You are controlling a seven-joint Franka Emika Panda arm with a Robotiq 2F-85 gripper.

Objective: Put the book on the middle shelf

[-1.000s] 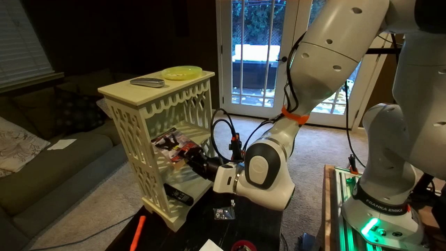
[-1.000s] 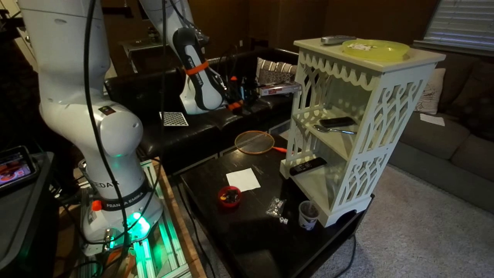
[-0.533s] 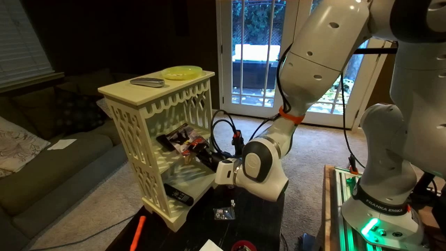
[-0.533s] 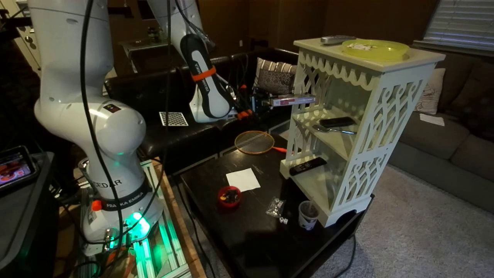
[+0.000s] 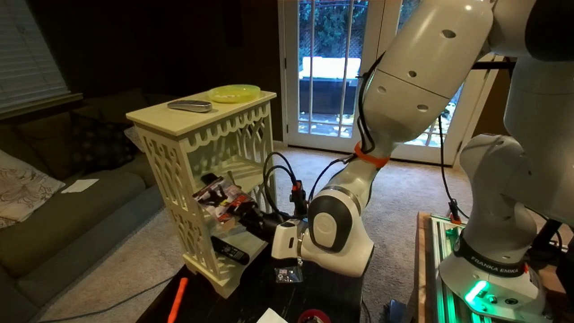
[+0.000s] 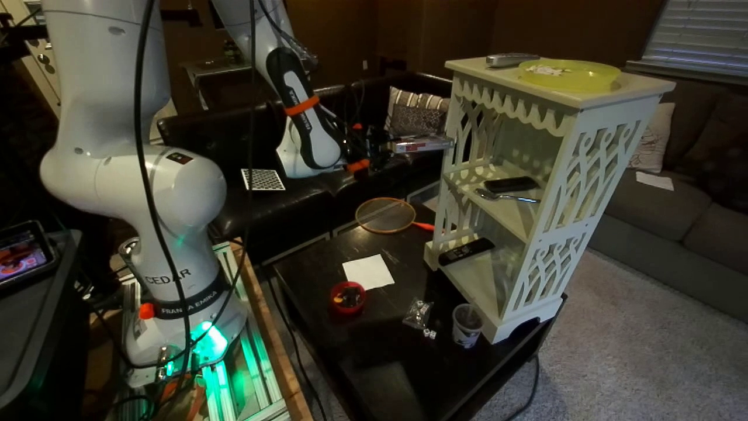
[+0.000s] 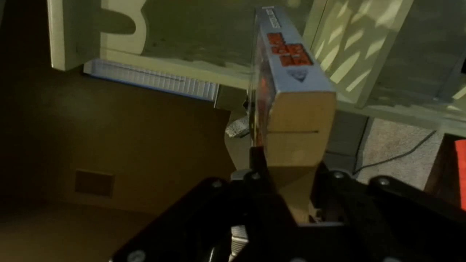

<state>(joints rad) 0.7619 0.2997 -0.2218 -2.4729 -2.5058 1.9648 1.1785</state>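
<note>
Wrist view: gripper [image 7: 290,162] clamped on the book [image 7: 300,125] from both sides, spine lettering showing. In an exterior view the book hangs just at the front of the rack [image 6: 564,233], apart from the middle shelf [image 6: 505,216]; cannot tell whether its far end reaches inside. That shelf carries a black slab [image 6: 511,185] and a silver utensil [image 6: 504,196]; remote [image 6: 466,251] on the lowest board [image 6: 476,282]. The rack stands on the bench [image 6: 374,333].
</note>
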